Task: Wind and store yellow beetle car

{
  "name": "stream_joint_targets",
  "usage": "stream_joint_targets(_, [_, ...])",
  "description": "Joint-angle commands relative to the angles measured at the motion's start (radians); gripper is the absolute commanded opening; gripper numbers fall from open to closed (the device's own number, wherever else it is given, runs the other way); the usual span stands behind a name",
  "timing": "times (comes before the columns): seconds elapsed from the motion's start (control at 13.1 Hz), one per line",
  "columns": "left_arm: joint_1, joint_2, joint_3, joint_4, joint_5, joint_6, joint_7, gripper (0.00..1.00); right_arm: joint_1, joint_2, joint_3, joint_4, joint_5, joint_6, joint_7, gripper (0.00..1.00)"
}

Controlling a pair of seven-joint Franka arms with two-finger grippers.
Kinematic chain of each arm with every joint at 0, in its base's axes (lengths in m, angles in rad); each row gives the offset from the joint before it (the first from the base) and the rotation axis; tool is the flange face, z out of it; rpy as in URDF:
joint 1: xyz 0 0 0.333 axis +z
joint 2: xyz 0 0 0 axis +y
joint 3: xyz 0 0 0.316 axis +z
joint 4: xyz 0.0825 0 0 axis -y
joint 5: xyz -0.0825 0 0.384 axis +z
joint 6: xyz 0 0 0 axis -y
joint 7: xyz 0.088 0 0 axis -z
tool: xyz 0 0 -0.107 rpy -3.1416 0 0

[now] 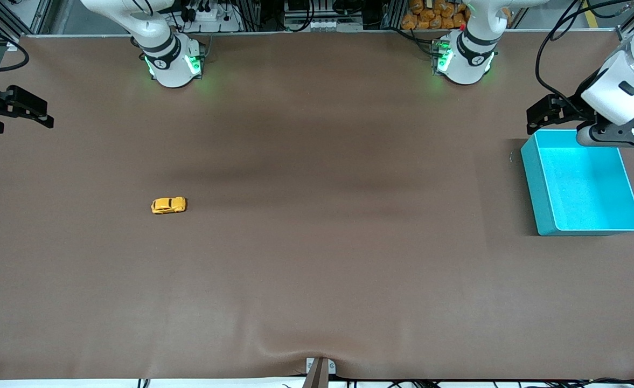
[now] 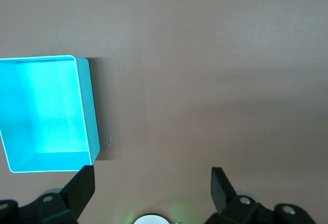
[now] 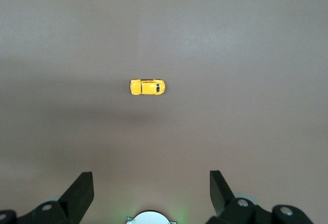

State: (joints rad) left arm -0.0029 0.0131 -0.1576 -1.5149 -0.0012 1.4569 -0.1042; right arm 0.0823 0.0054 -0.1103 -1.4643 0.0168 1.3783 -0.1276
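The yellow beetle car (image 1: 168, 205) lay on the brown table (image 1: 317, 269), well apart from the right gripper (image 1: 36, 116), fingers spread, empty. The left gripper (image 1: 537, 119), likewise spread, hovered beside the turquoise bin (image 1: 543, 194).

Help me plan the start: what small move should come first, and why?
Probably lower the open right gripper toward the small yellow beetle toy car: it lies untouched on the brown table, while the left gripper waits open beside the turquoise plastic bin.
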Motion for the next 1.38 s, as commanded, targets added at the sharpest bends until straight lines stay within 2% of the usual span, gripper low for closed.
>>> stream_joint_targets(0.0, [0.001,-0.015,0.000,-0.001,-0.017,-0.015,0.006,1.00,-0.007,-0.007,0.001,-0.001,-0.011,0.001,-0.064,1.00])
stream_joint_targets(0.46, [0.004,-0.013,0.001,-0.002,-0.016,-0.015,0.001,1.00,-0.007,0.007,0.023,-0.212,0.000,0.226,-0.173,1.00])
stream_joint_targets(0.92, [0.003,-0.015,0.001,-0.010,-0.002,-0.033,-0.002,1.00,-0.004,0.053,0.029,-0.448,0.002,0.490,-0.567,1.00])
stream_joint_targets(1.3, [0.008,-0.015,0.006,-0.008,0.009,-0.040,-0.003,1.00,-0.004,0.117,0.080,-0.593,0.002,0.703,-0.840,1.00])
